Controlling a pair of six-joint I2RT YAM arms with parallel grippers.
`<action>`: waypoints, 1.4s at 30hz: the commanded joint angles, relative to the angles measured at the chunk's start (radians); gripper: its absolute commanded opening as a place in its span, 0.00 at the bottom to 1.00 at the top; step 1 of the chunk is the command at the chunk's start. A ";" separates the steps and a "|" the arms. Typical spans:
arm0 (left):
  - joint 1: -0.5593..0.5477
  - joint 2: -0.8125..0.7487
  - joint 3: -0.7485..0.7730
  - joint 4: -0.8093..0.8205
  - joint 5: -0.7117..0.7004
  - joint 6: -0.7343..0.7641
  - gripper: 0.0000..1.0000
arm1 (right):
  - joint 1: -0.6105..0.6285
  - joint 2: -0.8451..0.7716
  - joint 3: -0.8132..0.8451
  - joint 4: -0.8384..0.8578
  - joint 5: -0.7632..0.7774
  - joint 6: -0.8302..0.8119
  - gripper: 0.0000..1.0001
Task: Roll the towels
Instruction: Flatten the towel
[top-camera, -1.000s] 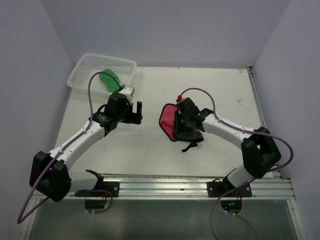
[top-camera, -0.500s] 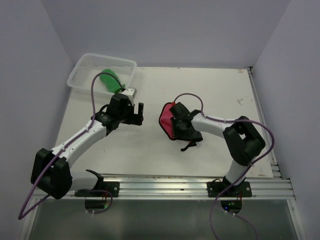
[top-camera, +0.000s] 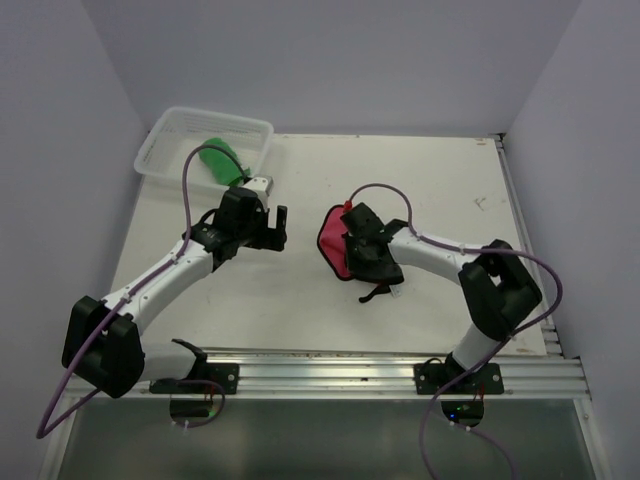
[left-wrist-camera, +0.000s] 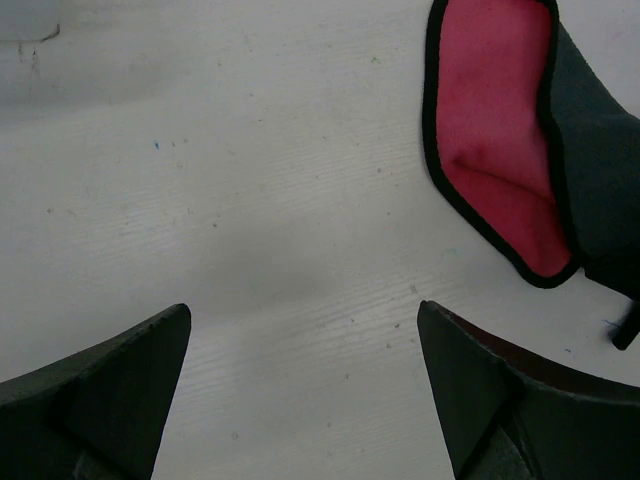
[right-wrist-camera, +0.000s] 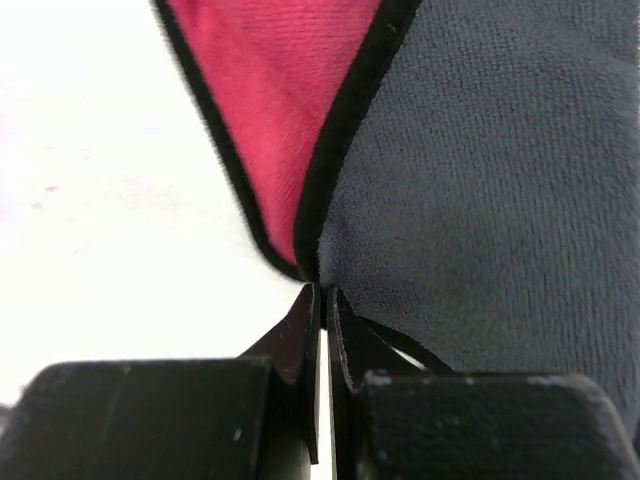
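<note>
My right gripper (right-wrist-camera: 322, 292) is pinching the red towel (right-wrist-camera: 290, 110) at its black hem, on the worktop (top-camera: 300, 300); my left gripper (left-wrist-camera: 303, 315) is hovering spread nearby. The green towel (top-camera: 222, 160) is lying in the basket (top-camera: 165, 130). Soft, light and floppy, the cloth is probably handling best gripped at a hemmed corner

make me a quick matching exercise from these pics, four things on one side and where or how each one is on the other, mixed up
Things:
1. green towel
2. red towel
3. left claw
4. right claw

States:
A. shut, pinching a towel's edge
B. lying in the white basket
C. open above bare table
D. on the table, partly showing its grey side

Pairs: 1-B, 2-D, 3-C, 4-A
</note>
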 joint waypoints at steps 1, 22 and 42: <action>-0.007 -0.003 0.040 -0.004 0.009 0.007 0.99 | 0.007 -0.116 0.044 -0.042 -0.054 0.009 0.00; -0.008 0.276 0.195 0.134 0.085 -0.202 0.99 | 0.012 -0.475 -0.052 -0.230 -0.260 -0.072 0.00; -0.045 0.347 -0.138 0.397 0.170 -0.365 0.96 | 0.021 -0.534 -0.321 -0.055 -0.353 -0.029 0.00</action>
